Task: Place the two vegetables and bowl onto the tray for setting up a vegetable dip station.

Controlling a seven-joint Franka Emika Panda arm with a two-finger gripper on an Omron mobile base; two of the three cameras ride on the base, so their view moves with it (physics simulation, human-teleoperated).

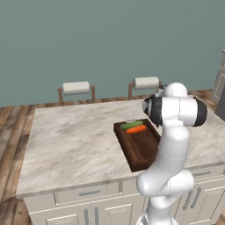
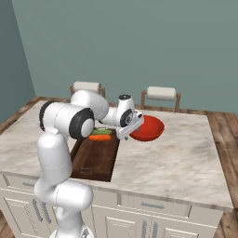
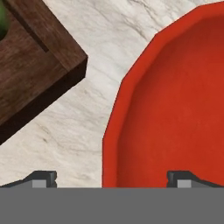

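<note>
On the marble island counter, the wooden tray is seen with the carrot and cucumber lying side by side at its far end; the red bowl sits on the counter just beside the tray's corner, not on it; the gripper is spread wide, one fingertip over the bowl's rim, the other over marble, probably not touching; nothing is held.

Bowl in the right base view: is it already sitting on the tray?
No. The bowl rests on the marble counter beside the tray, which holds the carrot and cucumber.
</note>
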